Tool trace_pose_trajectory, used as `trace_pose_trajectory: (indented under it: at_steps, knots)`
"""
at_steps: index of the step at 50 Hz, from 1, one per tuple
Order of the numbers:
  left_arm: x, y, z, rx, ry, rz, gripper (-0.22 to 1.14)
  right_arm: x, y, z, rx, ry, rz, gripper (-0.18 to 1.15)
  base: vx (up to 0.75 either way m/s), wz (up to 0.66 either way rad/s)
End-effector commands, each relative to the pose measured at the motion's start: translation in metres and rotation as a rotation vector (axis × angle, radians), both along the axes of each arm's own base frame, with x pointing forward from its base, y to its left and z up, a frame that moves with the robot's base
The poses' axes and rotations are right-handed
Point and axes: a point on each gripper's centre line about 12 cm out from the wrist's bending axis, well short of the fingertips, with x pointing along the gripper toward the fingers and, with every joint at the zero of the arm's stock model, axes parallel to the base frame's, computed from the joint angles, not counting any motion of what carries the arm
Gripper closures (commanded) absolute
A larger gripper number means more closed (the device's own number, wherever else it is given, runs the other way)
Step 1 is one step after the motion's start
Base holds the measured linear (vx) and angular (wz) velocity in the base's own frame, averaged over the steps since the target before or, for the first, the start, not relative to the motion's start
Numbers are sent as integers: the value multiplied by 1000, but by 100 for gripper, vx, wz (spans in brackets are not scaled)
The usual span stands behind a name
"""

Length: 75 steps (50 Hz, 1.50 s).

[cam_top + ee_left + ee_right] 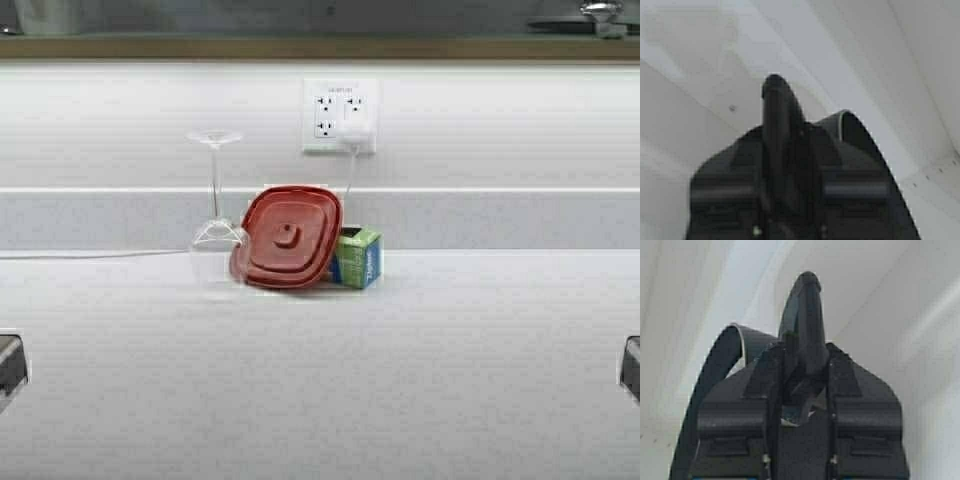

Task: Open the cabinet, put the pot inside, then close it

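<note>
The white cabinet and part of the dark pot show in the wrist views. My left gripper (775, 87) is partly open, its black fingers closed on the pot, pointing at pale white surfaces. My right gripper (807, 282) is partly open too and holds the pot, also facing plain white surfaces. In the high view only a dark part of each arm shows, the left arm (10, 365) at the left edge and the right arm (630, 365) at the right edge, low over the white counter (320, 400).
At the back of the counter stand a clear wine glass (216, 235), a red plastic lid (288, 238) leaning upright and a green box (358, 256). A wall outlet (340, 116) with a white plug sits above them. A tan wood strip (320, 46) runs along the top.
</note>
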Motion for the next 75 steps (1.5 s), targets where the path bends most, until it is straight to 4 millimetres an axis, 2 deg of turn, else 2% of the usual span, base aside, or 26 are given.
trace_pose_trajectory:
  at_steps: [1, 17, 23, 30, 42, 47, 49, 52, 54, 55, 60, 63, 65, 75]
  knots:
    - [5, -15, 18, 78, -63, -21, 90, 11, 16, 22, -25, -61, 41, 90, 10, 0]
    - [29, -22, 3, 79, -10, 7, 90, 46, 27, 15, -36, -27, 43, 90, 5, 1]
    - [41, -26, -4, 88, 5, 12, 90, 58, 30, 6, -42, -4, 43, 90, 1, 3]
    - [51, -29, -19, 94, 28, 24, 90, 66, 33, -8, -54, 31, 44, 90, 0, 0]
    - [61, -30, -38, 66, 57, 60, 90, 74, 36, -17, -50, 36, 48, 90, 0, 0]
    - [61, -27, -39, 40, 38, 83, 88, 76, 36, -19, -42, 43, 46, 83, 0, 0]
    - [61, -25, -38, 28, 16, 96, 83, 77, 36, -20, -43, 43, 46, 76, 0, 0]
    - [59, -21, -35, 12, -26, 119, 72, 78, 37, -18, -39, 31, 47, 57, 0, 0]
    - [58, -19, -34, -1, -52, 132, 60, 78, 37, -16, -34, 22, 48, 41, 0, 0]
    - [57, -18, -34, -7, -60, 136, 53, 78, 37, -15, -31, 10, 50, 28, 0, 0]
    - [54, -13, -33, -36, -95, 156, 17, 77, 37, -11, -9, -1, 47, -4, 0, 0]
    - [54, -13, -33, -60, -97, 157, -5, 77, 36, -11, 5, 2, 41, -7, 0, 0]
    - [54, -12, -34, -69, -95, 157, -12, 77, 36, -11, 11, 5, 40, -6, 0, 0]
    - [53, -12, -35, -98, -92, 155, -11, 75, 32, -14, 14, 13, 30, -6, 0, 0]
